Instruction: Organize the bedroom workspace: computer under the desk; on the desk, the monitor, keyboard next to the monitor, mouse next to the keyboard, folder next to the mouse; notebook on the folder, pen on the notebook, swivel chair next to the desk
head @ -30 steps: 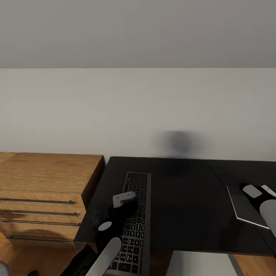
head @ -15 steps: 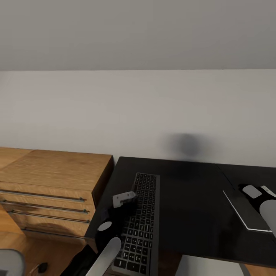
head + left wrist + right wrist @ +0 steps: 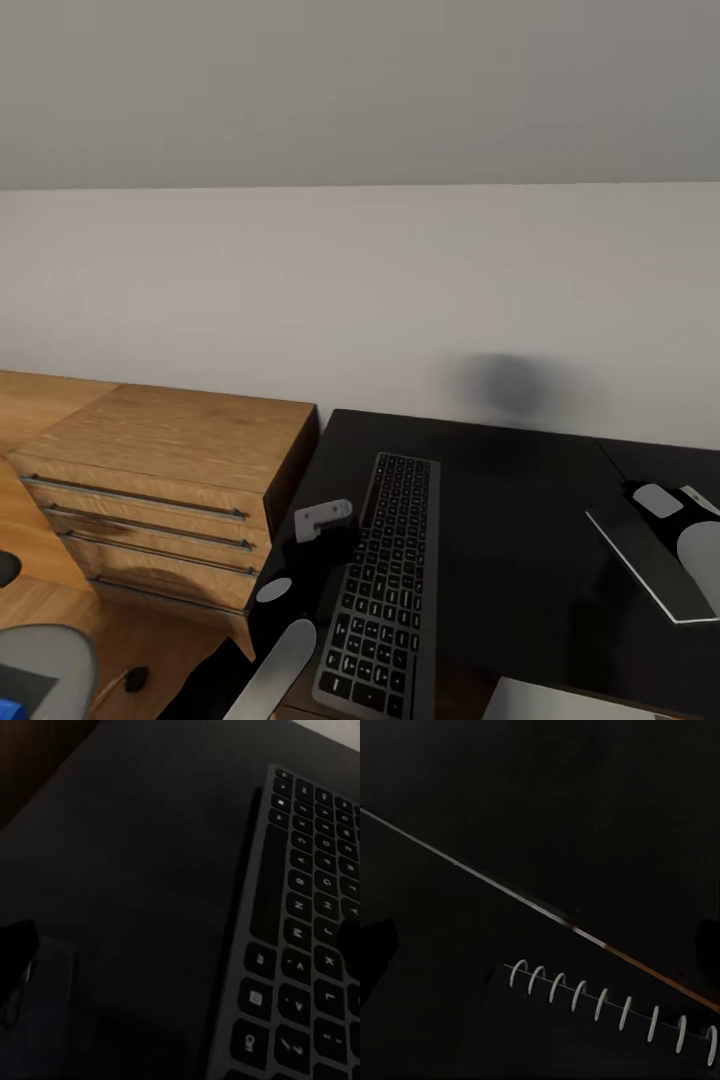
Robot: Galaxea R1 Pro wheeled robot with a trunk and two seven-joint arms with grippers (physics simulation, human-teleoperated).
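The keyboard (image 3: 385, 580) lies lengthwise on the black desk (image 3: 510, 520), near its left end. My left gripper (image 3: 180, 956) hovers open just over the keyboard's (image 3: 300, 915) long edge, with nothing between its fingers. The dark grey notebook (image 3: 648, 560) rests on the desk at the right; its white spiral binding (image 3: 607, 1005) shows in the right wrist view. Above it my right gripper (image 3: 540, 941) is open and holds nothing. At the bottom left, the grey swivel chair (image 3: 45, 655) carries the blue folder (image 3: 15, 703). The pale grey computer (image 3: 570, 702) top shows below the desk's front edge.
An oak dresser (image 3: 170, 470) with bar handles stands against the desk's left end. A pale sloped wall rises right behind the desk. Oak floor (image 3: 150, 640) lies between dresser and chair. A thin seam (image 3: 472, 870) crosses the desktop near the notebook.
The head view has swung to the left, so desk, keyboard and notebook sit further right in the picture. The swivel chair with the blue folder has come into view. Both arms hold their pose.
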